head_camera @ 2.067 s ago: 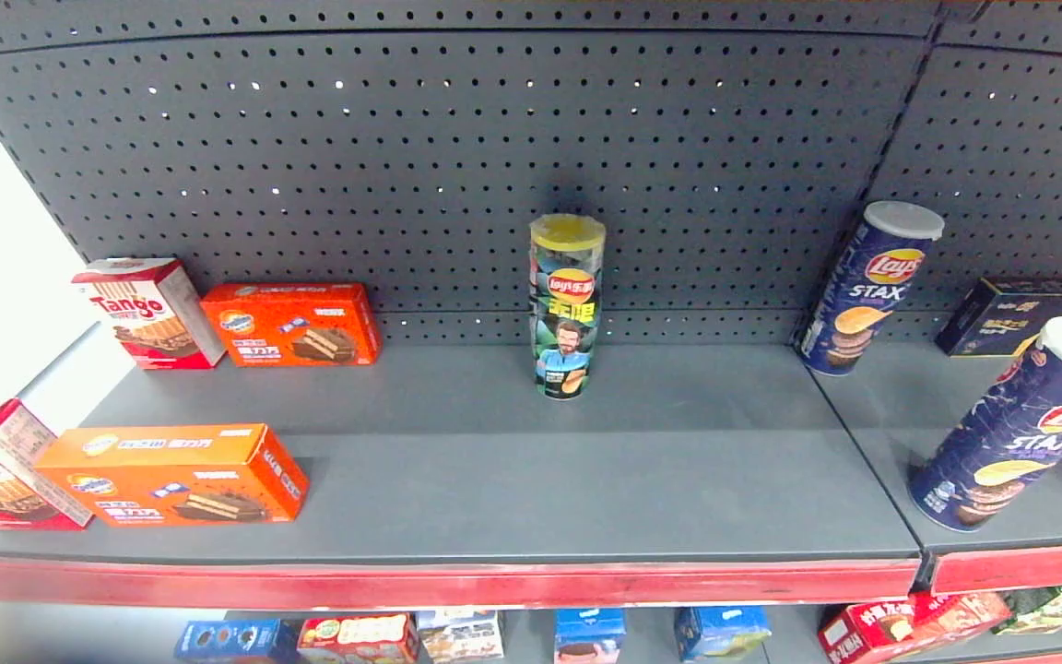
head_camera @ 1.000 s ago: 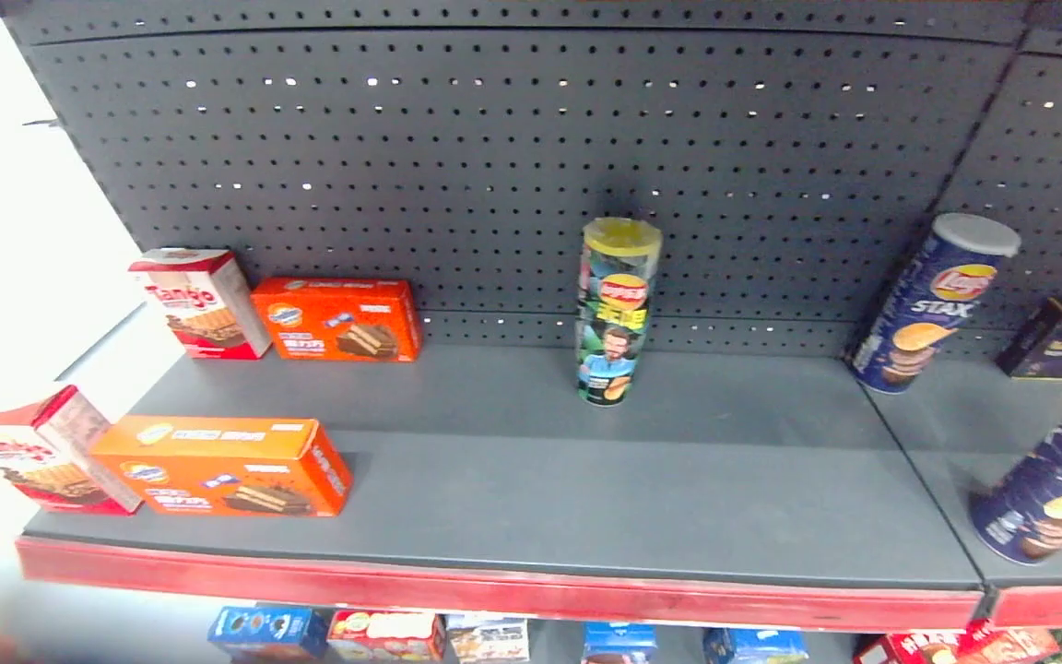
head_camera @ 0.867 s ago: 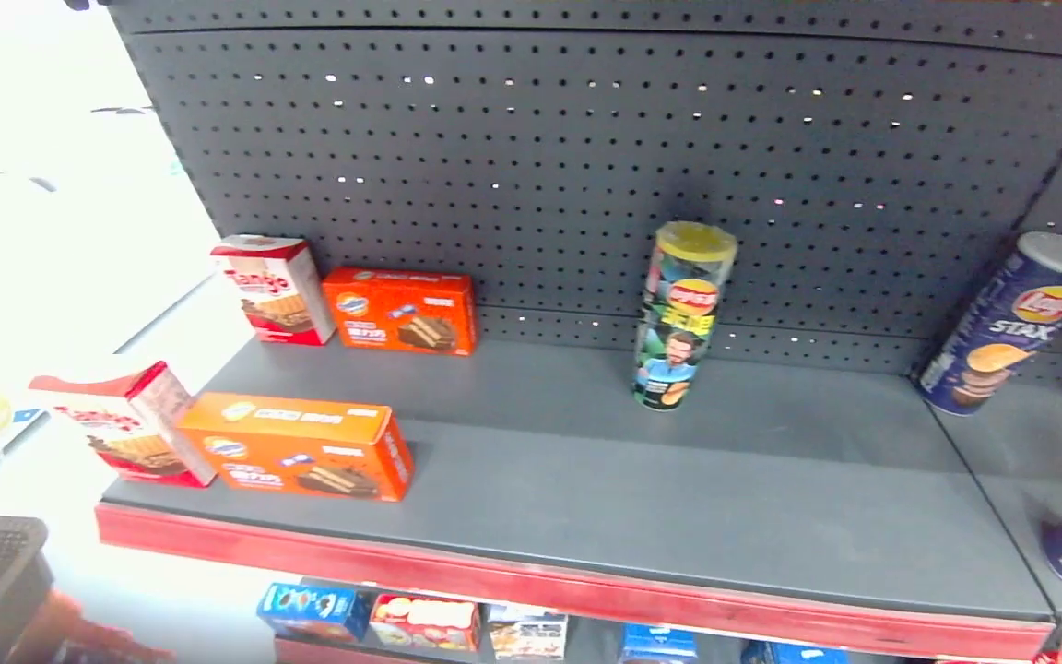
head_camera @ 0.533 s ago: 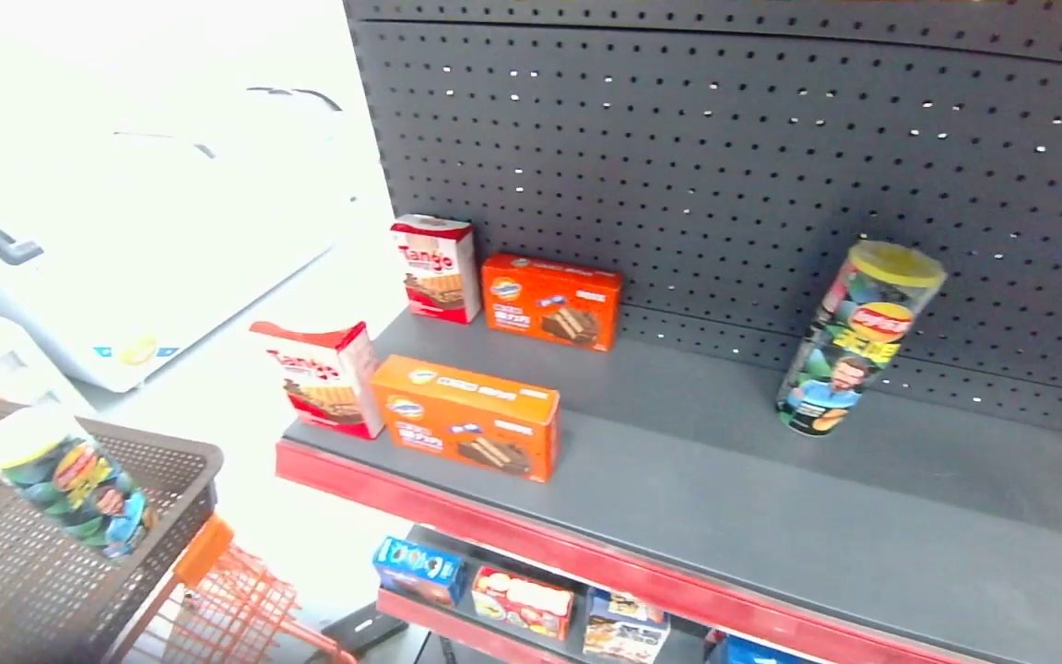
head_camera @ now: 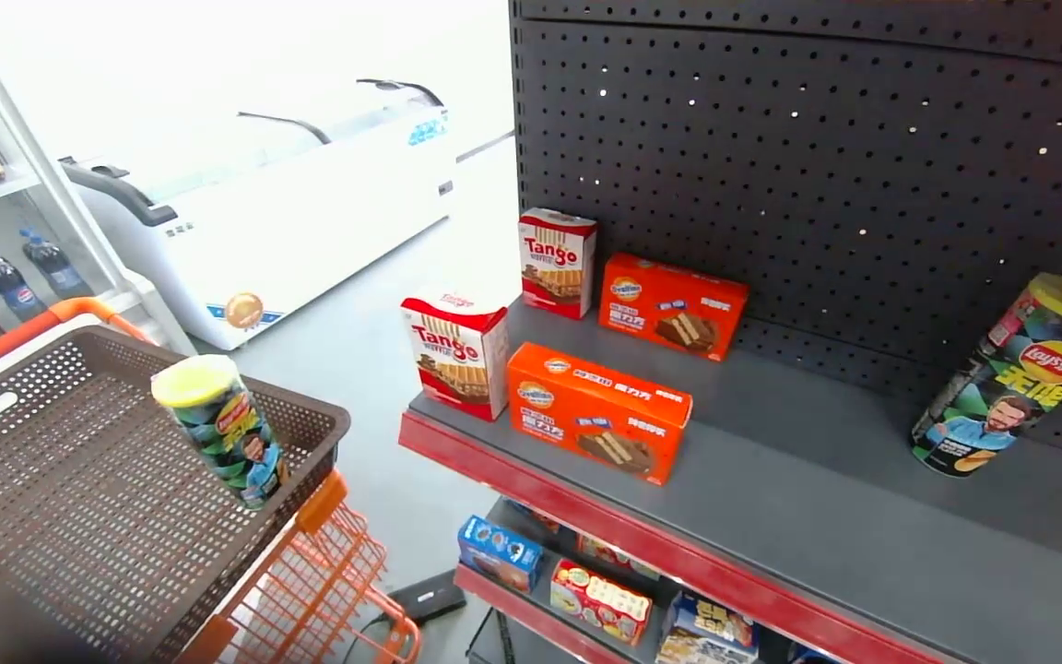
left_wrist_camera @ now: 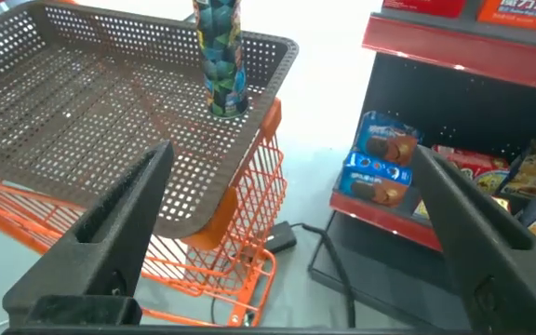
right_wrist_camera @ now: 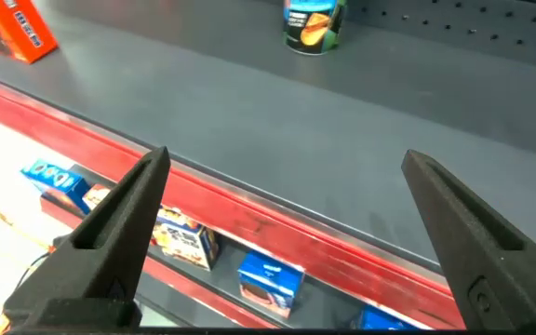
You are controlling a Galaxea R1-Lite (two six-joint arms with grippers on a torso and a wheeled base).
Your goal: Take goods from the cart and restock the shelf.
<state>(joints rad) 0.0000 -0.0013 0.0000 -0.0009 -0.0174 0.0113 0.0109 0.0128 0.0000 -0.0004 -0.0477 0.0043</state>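
A cylindrical yellow-lidded chip can point(head_camera: 218, 429) stands upright by the right rim of the brown perforated plastic basket point(head_camera: 52, 498) on the orange wire cart point(head_camera: 310, 581), ahead of the widely spread, empty left gripper point(left_wrist_camera: 291, 158), while the right gripper point(right_wrist_camera: 287, 160), likewise wide and empty, faces the flat grey shelf point(head_camera: 817, 516), right of the cart.

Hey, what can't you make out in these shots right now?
Cart can: lid cut off by the left wrist view's edge.
Shelf can: upper half cut off by the right wrist view's edge.
Lower-shelf boxes: head view, partly hidden under the shelf's red lip.
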